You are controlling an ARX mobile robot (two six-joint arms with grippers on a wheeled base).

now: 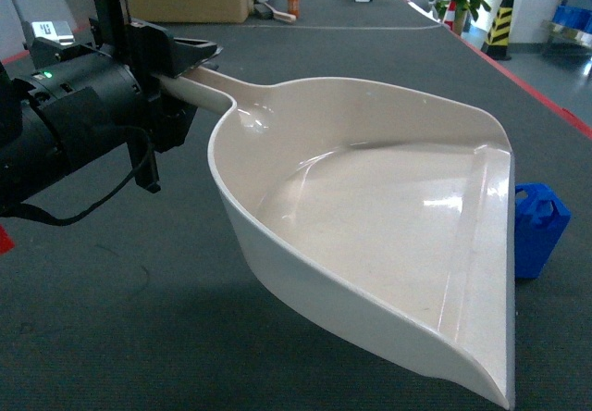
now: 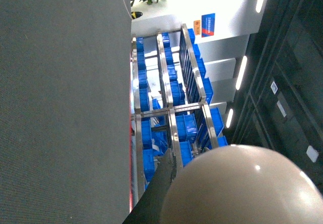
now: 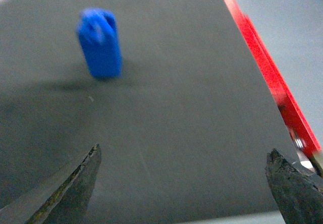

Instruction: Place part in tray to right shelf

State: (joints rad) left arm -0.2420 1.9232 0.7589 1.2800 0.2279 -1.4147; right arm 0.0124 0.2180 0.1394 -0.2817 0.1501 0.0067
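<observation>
We work on a dark grey mat (image 1: 139,337) edged in red. Nearest, our left gripper (image 1: 171,68) clamps the beige tray (image 1: 370,217) by its handle, holding it raised and empty. Beyond its lip stands the blue part (image 3: 99,43), well ahead of our right gripper (image 3: 184,183), jaws wide, ready to fetch it.

head view forward-down, wrist views close

No text was legible; the blue wall sign (image 2: 208,24) at upper centre was too small to read.
</observation>
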